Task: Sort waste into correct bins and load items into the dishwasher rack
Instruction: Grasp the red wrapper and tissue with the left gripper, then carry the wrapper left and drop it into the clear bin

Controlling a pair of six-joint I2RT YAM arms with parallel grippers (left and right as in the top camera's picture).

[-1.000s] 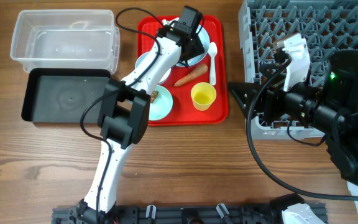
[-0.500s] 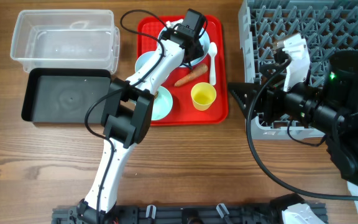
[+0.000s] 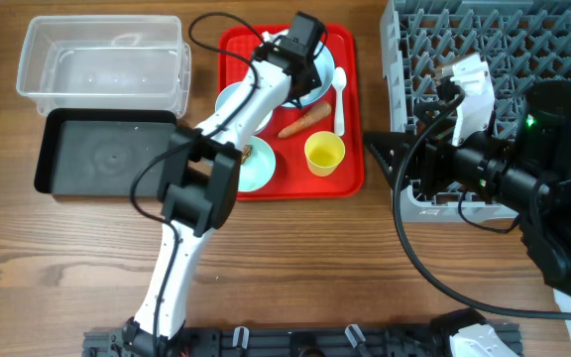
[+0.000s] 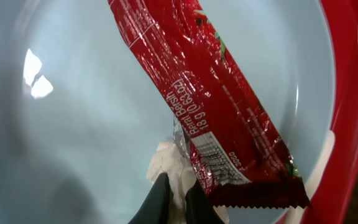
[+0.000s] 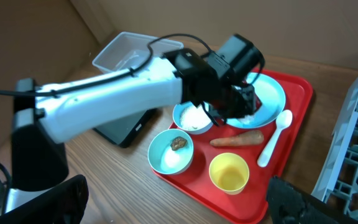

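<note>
In the left wrist view a red snack wrapper lies across the pale-blue plate. My left gripper is shut on the small white crumpled scrap beside the wrapper's lower end. From overhead the left gripper is down in the plate at the back of the red tray. On the tray lie the carrot, white spoon, yellow cup, pale-green bowl with a brown lump, and a light-blue bowl. My right gripper is open and holds nothing.
A clear tub and a black tray stand left of the red tray. The grey rack is at the right, with my right arm over its front edge. The left arm stretches over the bowls.
My left gripper's jaws have closed onto the white scrap in the plate. The left arm stayed over the tray. The right arm has not moved.
</note>
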